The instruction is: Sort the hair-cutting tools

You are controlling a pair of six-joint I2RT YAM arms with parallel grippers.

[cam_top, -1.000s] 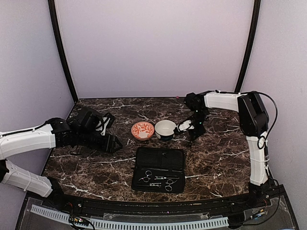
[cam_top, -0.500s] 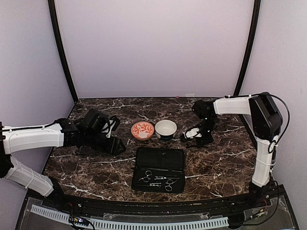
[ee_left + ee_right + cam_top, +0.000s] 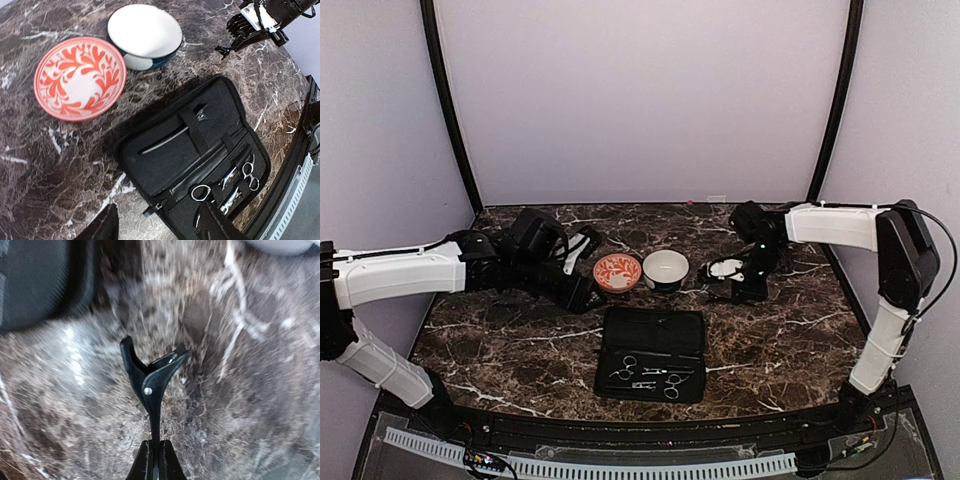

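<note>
The black case (image 3: 652, 352) lies open near the front of the table. Silvery ring-handled scissors (image 3: 247, 167) and other small metal tools are strapped into its near half (image 3: 650, 377). My right gripper (image 3: 155, 460) is shut on the stem of a slim black hair clip (image 3: 152, 377) and holds it just above the marble. In the top view this gripper (image 3: 722, 288) is to the right of the white bowl (image 3: 666, 268). My left gripper (image 3: 160, 227) is open and empty above the case's left edge, close to the orange-patterned bowl (image 3: 617, 272).
The orange-patterned bowl (image 3: 80, 77) and the white bowl (image 3: 145, 30) stand side by side behind the case (image 3: 165, 155). A corner of the case (image 3: 40, 280) shows in the right wrist view. Dark marble table (image 3: 780, 330); its raised front rail (image 3: 620, 435) runs along the near edge.
The right arm has swung to the right, away from the white bowl. The left arm has moved right, toward the orange-patterned bowl.
</note>
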